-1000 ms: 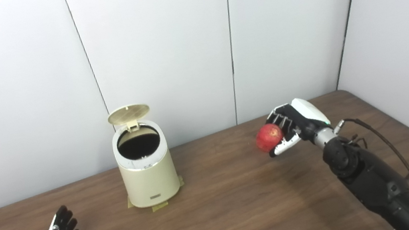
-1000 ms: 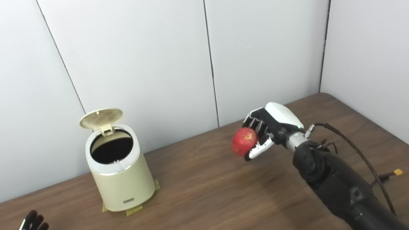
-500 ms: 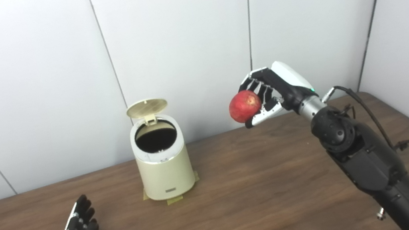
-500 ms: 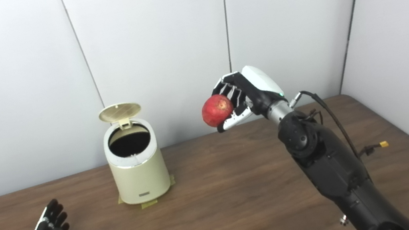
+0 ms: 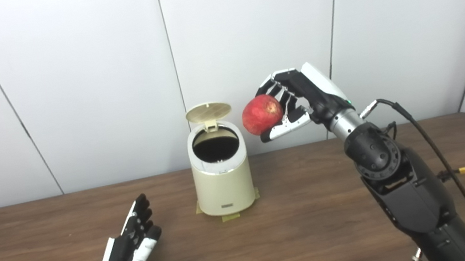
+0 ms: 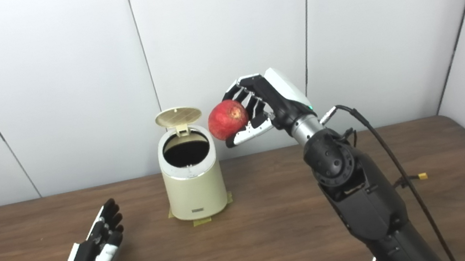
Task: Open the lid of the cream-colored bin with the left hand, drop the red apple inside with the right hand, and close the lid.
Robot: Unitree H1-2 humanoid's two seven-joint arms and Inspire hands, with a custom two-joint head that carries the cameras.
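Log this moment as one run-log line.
lid: open | right hand: holds red apple beside cream-colored bin | left hand: open, above table

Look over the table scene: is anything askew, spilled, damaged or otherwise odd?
Nothing is spilled or visibly damaged. The cream-colored bin stands upright with its lid up, on tape patches that poke out from under its base. The right hand holds the red apple in the air; the left hand is open.

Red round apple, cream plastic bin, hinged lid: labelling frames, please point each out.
Red round apple (image 5: 262, 114), left eye view, front skin.
Cream plastic bin (image 5: 224, 187), left eye view, front wall.
Hinged lid (image 6: 178, 116), right eye view, underside.
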